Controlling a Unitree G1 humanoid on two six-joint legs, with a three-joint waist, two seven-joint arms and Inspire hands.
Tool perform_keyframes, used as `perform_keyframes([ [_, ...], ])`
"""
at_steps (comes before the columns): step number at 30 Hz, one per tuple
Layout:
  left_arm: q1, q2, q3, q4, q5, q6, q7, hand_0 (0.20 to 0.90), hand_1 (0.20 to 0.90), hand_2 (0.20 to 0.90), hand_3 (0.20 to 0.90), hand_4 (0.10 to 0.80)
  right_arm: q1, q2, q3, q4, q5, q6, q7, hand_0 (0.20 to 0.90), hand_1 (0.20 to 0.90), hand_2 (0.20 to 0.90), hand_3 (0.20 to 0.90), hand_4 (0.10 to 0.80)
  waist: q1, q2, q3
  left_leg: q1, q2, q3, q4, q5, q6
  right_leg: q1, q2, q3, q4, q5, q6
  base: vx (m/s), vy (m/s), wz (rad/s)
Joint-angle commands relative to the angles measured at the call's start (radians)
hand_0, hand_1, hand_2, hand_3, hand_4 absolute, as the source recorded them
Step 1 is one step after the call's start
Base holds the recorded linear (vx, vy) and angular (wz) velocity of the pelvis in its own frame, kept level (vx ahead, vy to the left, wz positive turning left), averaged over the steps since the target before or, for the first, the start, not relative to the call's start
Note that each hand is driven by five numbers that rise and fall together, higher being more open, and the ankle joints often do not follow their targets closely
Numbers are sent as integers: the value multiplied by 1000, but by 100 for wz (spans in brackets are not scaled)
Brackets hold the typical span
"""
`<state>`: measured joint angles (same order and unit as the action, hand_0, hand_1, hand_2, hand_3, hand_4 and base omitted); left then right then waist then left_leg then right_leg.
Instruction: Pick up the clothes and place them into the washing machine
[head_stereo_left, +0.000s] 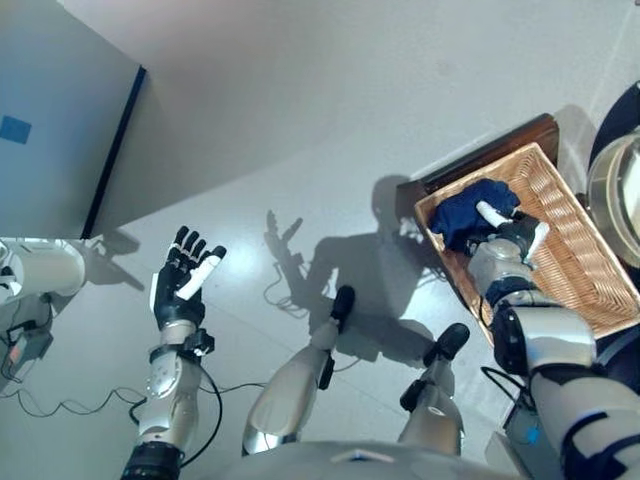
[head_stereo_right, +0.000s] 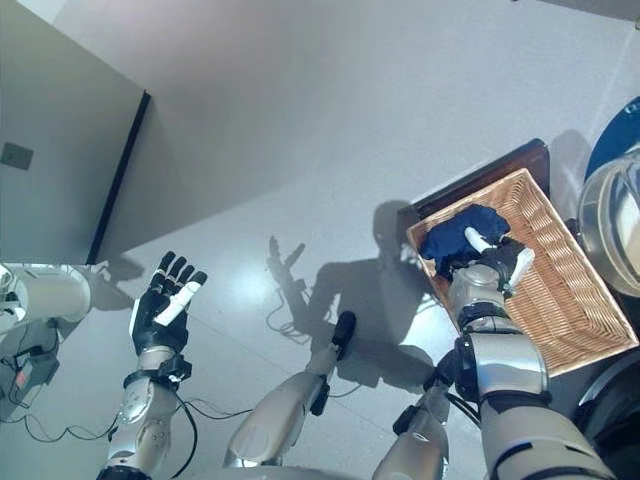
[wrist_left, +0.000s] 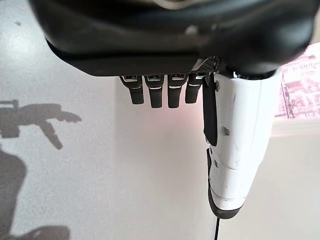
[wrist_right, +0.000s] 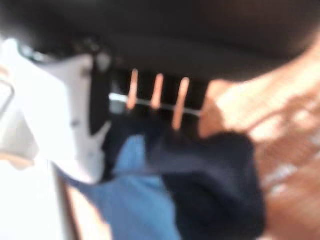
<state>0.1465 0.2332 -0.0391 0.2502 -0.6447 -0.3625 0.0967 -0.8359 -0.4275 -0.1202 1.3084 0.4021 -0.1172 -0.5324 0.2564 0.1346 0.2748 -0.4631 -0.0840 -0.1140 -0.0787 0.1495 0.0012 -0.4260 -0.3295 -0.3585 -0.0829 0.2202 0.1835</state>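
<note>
Floor (head_stereo_left: 300, 120), pale grey and smooth, fills most of the head views. At the right edge sits the round silver door of the washing machine (head_stereo_left: 615, 190), only partly in view, so I cannot tell if it is open.

Next biggest is the long tan wicker basket (head_stereo_left: 590, 275), on the right side of the frame, just beside the machine. It rests on a dark brown wooden board (head_stereo_left: 490, 152) that sticks out past its upper left end.

In the upper left end of the basket lies the dark blue bundle of clothes (head_stereo_left: 470, 210). It is still inside the basket, so nothing has gone into the machine yet.

The right hand (head_stereo_left: 508, 235) is down in the basket, right at the clothes. In the right wrist view its fingers (wrist_right: 156, 92) reach into the blue cloth (wrist_right: 210, 190), but that view is blurry, so I cannot tell if they have closed on it.

The left hand (head_stereo_left: 183, 280) is at the lower left of the frame, well apart from the basket. Its fingers (wrist_left: 155, 92) are spread wide and hold nothing.

I think the job is only just starting. Whether or not the grab is made yet, the lift and the drop into the machine are left to do.
</note>
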Motion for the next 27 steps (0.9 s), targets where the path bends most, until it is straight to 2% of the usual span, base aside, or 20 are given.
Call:
perform_keyframes([
  [1,36,52,97,-95,-7,-121,26,900,900,900,900,800,27,-19,17,-126,51,-137,-48,200,200,200,200,300,-18,-3,2,0,12,24,-9,-59,-98,43,-67,50,23,-30,41,-11,-10,-13],
  [4,36,43,102,-80,-12,-125,25,900,900,900,900,800,93,-9,-2,-218,56,-171,-47,200,200,200,200,300,-34,-2,5,6,16,31,-9,-59,-97,38,-64,60,30,-34,38,-13,-12,-9],
  [13,45,30,109,-64,-31,-121,9,900,900,900,900,800,169,-13,-42,-302,69,-205,-39,200,200,200,200,300,-60,10,0,19,24,56,-8,-59,-101,31,-59,85,32,-37,31,-13,-6,-10],
  [18,40,10,121,-42,-42,-113,3,900,900,900,900,800,285,35,-54,-440,102,-243,2,200,200,200,200,300,-86,9,0,37,31,72,-8,-64,-101,31,-54,101,35,-39,28,-5,-5,-14],
  [25,32,-32,147,3,-51,-104,-13,900,900,900,900,800,561,134,-66,-696,164,-304,133,200,200,200,200,300,-143,-9,-7,73,39,95,-4,-73,-100,37,-47,127,50,-47,23,8,-14,-14],
  [27,29,-35,146,8,-50,-104,-13,900,900,900,900,800,579,142,-66,-710,154,-305,132,200,200,200,200,300,-149,-10,-7,76,39,99,-4,-74,-100,37,-46,131,51,-48,22,-1,-5,-12],
])
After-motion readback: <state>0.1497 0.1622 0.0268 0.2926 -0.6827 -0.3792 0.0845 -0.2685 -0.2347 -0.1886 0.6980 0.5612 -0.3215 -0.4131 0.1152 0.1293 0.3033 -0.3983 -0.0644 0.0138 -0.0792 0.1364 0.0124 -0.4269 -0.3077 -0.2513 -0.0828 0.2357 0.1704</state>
